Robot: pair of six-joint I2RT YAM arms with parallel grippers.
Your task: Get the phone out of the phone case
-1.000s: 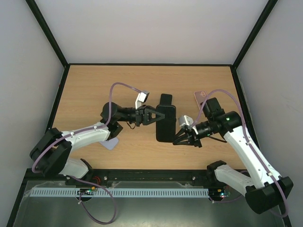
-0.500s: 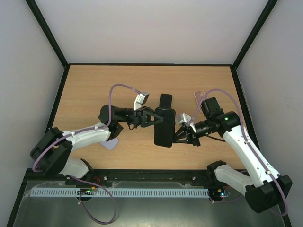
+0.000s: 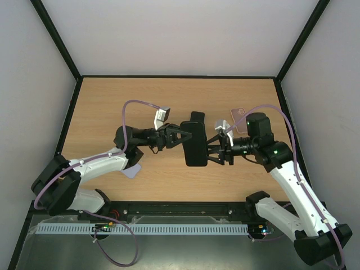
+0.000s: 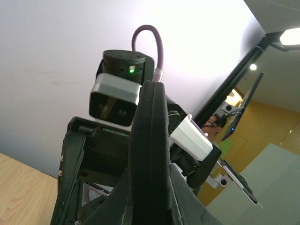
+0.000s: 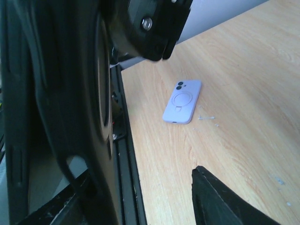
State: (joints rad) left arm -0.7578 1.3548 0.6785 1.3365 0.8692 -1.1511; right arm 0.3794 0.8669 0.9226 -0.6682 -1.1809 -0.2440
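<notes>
A black phone in its black case [image 3: 194, 145] is held above the table between the two arms. My left gripper [image 3: 181, 137] is shut on its left edge. In the left wrist view the cased phone [image 4: 149, 150] stands edge-on, clamped in my left gripper [image 4: 150, 199]. My right gripper [image 3: 212, 151] is open, its fingers spread at the phone's right edge. In the right wrist view the phone's back [image 5: 56, 117] fills the left side. My right gripper [image 5: 154, 206] shows one finger [image 5: 225, 201] well apart from it.
A second black phone-shaped slab [image 3: 197, 118] lies on the table just behind the held phone. A pink case [image 3: 238, 117] lies at the right. A lavender case [image 3: 132, 170] lies near the left arm and also shows in the right wrist view [image 5: 183, 101]. The table's black front rail [image 5: 124, 154] runs below the phone.
My right arm has swung farther from the front edge and levelled, its open fingers now straddling the phone's right edge. The left arm, still holding the phone, shifted slightly left and back.
</notes>
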